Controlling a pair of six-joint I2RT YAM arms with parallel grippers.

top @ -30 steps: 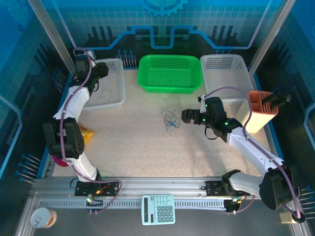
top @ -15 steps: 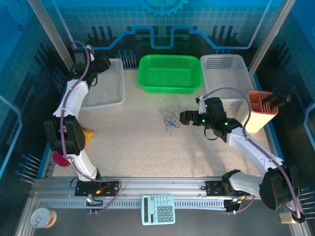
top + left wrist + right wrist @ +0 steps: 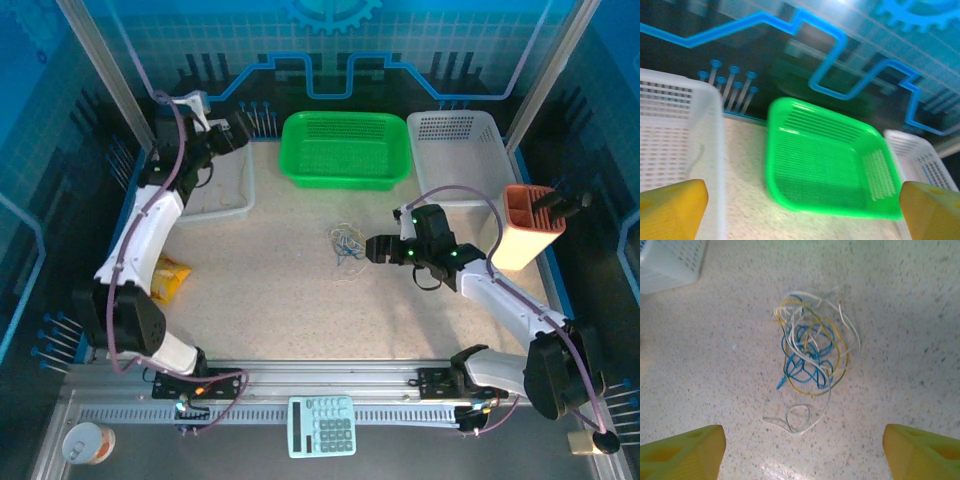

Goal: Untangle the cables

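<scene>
Table (image 3: 270, 300): cables (image 3: 346, 244) (one tangle), green basket (image 3: 345, 150), left white basket (image 3: 225, 190), right white basket (image 3: 455, 135).

Robotics lab cell, this one: blue circuit-print panels (image 3: 420, 40) wall in a speckled table (image 3: 280, 300), an aluminium rail (image 3: 300, 378) up front carrying the arm bases.

The cables (image 3: 346, 245) lie before the middle basket (image 3: 345, 182).

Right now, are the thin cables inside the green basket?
No, the cables lie on the table, outside the green basket.
</scene>
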